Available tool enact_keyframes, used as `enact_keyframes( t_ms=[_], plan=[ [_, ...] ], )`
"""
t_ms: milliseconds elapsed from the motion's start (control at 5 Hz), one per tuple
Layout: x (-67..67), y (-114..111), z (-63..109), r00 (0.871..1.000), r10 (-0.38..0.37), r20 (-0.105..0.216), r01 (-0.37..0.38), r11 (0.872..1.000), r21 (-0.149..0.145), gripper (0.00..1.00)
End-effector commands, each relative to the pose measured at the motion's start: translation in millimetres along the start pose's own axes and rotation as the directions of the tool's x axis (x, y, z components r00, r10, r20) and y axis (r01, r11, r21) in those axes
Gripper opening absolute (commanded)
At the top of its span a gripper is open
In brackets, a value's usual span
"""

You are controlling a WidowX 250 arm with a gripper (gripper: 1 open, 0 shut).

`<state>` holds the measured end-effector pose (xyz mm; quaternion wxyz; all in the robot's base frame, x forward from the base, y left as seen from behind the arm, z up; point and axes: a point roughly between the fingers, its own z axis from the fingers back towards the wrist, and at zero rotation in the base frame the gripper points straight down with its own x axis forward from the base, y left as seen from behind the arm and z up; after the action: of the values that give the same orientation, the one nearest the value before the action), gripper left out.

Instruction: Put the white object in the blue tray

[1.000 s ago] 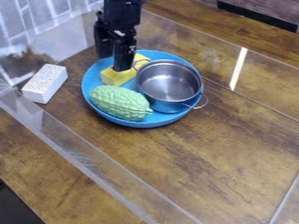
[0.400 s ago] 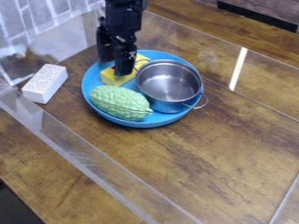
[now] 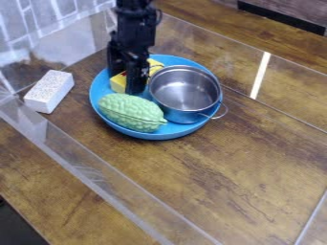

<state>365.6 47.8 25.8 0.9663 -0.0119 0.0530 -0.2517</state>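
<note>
White block [image 3: 49, 90] lies on the wooden bench [image 3: 230, 182], left of the blue tray [image 3: 101, 91] and clear of it. The claw [image 3: 129, 74] points down with jaws apart over the yellow block [image 3: 141, 80], hiding most of it. The arm is cut off at the top edge.

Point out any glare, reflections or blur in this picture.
Camera view: a bright white glare streak crosses the glossy wooden table at right; the steel pot mirrors its surroundings; the picture is soft overall, so the pincer and the white object lack fine detail.
</note>
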Motion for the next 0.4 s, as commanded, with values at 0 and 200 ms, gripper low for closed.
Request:
enact_keyframes(
  t_ms=[0, 200],
  plan=[
    [14.0, -1.5, 11.6, 0.999, -0.033, 0.033, 0.031, 0.999, 0.042, 1.0],
    [17.4, -1.4, 6.6, 0.999, -0.039, 0.025, 0.038, 0.998, 0.043, 1.0]
  ],
)
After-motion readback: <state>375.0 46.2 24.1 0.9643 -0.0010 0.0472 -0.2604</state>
